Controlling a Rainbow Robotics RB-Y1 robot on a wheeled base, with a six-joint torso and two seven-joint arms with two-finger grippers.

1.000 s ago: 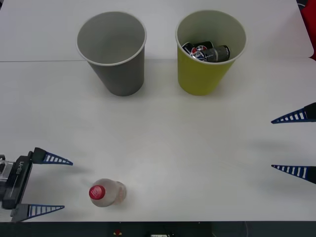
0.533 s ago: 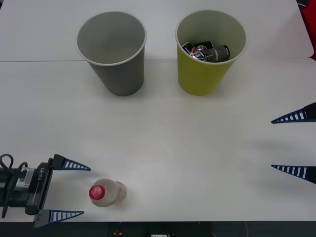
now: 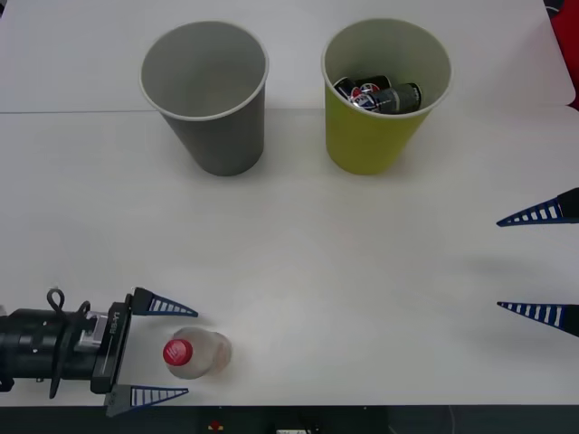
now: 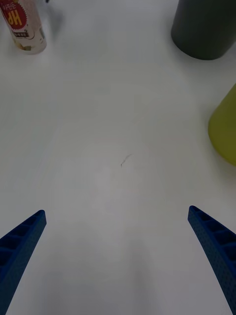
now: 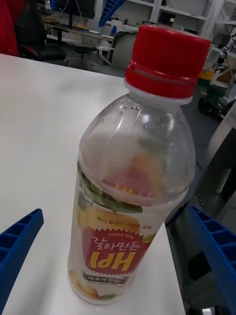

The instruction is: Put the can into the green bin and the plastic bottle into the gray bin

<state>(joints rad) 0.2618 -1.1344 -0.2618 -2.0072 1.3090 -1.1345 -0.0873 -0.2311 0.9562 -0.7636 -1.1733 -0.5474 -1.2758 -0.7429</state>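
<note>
My left gripper (image 3: pixel 160 351) holds its jaws apart astride the upright bottle (image 3: pixel 195 353), to clamp it for the gray bin (image 3: pixel 210 95); the right gripper (image 3: pixel 537 264) waits, jaws apart.

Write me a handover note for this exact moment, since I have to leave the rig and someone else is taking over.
Left gripper: open, low at the table's near left edge, one finger on each side of the plastic bottle, not closed on it.
Right gripper: open, parked at the right edge, holding nothing.
Plastic bottle: standing upright on the table, red cap on.
Green bin: far right, dark cans already inside.
Gray bin: far left, nothing visible inside.
Done: the can part.
Left: close on the bottle, lift it, carry it to the gray bin and drop it in.
</note>
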